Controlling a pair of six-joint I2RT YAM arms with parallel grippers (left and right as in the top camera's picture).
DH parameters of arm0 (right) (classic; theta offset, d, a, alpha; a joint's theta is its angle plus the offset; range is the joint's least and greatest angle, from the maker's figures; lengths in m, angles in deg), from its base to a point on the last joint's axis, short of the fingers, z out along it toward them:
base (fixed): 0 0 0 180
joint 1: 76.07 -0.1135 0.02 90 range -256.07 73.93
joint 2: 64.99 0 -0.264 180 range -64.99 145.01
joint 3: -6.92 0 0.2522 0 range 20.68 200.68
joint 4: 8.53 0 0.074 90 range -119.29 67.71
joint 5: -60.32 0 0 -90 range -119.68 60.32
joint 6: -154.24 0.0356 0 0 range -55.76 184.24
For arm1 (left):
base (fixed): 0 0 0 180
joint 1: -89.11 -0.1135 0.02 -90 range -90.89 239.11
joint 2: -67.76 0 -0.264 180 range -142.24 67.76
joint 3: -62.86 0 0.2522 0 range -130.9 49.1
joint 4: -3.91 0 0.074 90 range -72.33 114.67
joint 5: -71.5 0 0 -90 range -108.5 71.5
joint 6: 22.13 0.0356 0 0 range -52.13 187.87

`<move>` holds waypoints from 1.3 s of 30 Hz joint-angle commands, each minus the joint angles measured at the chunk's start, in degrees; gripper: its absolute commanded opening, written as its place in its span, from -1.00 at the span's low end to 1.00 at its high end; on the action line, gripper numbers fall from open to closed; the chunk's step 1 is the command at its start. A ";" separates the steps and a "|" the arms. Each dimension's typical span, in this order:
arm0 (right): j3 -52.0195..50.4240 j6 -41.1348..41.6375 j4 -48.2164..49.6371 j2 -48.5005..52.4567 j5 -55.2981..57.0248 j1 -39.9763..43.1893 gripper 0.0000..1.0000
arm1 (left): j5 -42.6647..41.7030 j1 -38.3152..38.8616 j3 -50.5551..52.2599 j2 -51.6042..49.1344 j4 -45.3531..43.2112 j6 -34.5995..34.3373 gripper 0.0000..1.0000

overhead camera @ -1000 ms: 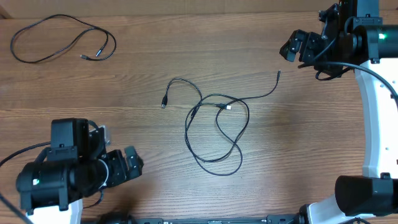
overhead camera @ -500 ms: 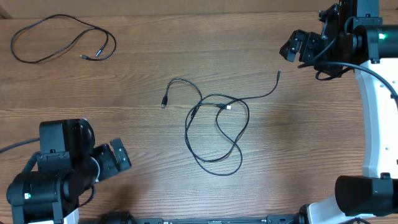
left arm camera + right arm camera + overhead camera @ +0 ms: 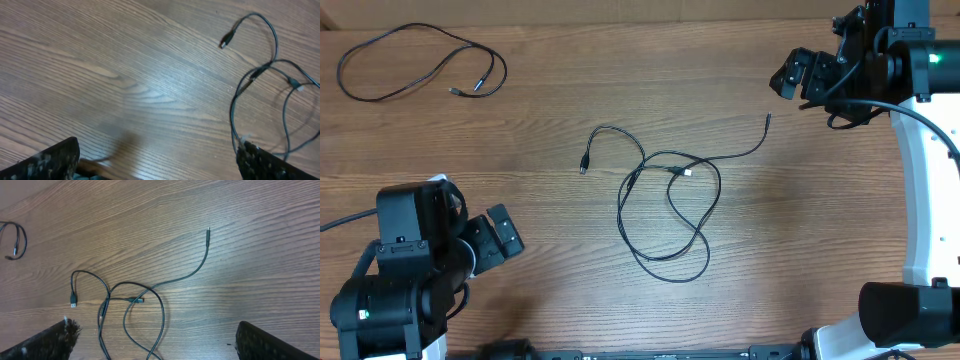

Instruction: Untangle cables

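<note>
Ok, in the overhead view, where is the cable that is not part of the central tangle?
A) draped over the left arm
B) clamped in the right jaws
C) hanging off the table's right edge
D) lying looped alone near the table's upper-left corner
D: the lone cable lies in a loose loop at the upper left, well apart from the tangle in the middle, with nothing touching it.

Wood table point(image 3: 550, 80) w/ tangled cables point(image 3: 620, 208), separate cable point(image 3: 477, 84)
</note>
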State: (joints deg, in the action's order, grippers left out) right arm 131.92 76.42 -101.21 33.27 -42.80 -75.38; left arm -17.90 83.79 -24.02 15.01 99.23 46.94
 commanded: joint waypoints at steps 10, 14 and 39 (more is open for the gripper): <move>1.33 0.02 0.20 -0.72 0.24 -0.07 1.00 | -4.35 0.15 0.15 -1.20 2.16 3.08 0.99; 1.33 0.37 0.72 -0.72 -2.75 -0.07 1.00 | -10.19 0.15 0.17 -2.40 1.97 6.29 1.00; -16.37 10.16 2.32 -0.39 -0.85 -28.85 1.00 | -12.28 0.15 0.17 -11.54 2.67 6.40 0.99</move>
State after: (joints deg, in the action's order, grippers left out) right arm 116.40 84.93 -100.90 33.33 -46.98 -102.68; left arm -29.48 83.79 -23.91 3.49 101.85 51.97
